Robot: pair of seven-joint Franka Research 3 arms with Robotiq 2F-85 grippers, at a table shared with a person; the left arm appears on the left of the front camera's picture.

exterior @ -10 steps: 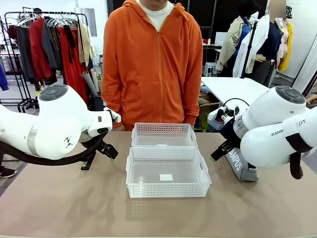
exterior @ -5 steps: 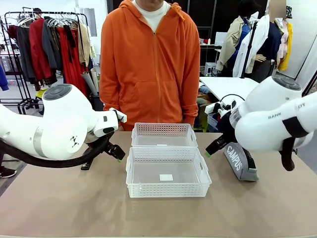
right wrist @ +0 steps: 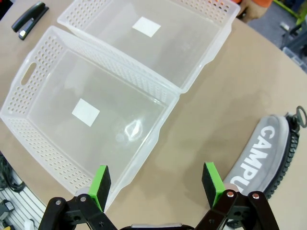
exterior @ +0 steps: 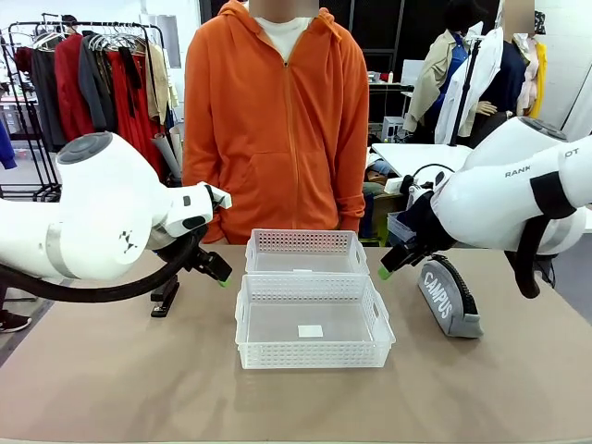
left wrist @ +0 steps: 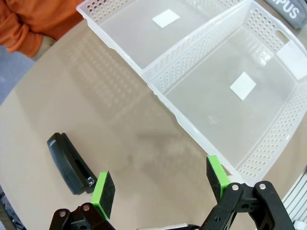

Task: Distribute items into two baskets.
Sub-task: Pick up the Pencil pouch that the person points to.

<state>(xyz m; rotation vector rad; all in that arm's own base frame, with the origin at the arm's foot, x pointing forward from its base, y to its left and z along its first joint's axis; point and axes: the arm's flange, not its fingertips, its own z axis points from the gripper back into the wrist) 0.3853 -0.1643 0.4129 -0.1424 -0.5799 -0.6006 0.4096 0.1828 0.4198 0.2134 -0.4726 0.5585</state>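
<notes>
Tan tabletop (exterior: 111, 388) under both sets of jaws, clothes rack (exterior: 92, 65) way behind the left jaws, white table (exterior: 435, 162) behind the right jaws.

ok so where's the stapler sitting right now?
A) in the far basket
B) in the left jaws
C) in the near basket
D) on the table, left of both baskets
D: the stapler lies on the table, left of the near basket and the far basket, with nothing gripping it.

Robotics lab room: left arm (exterior: 83, 227) and right arm (exterior: 518, 199) flank a brown worktop (exterior: 120, 379); loaded clothes rail (exterior: 92, 74) upper left, white table (exterior: 421, 159) upper right.
</notes>
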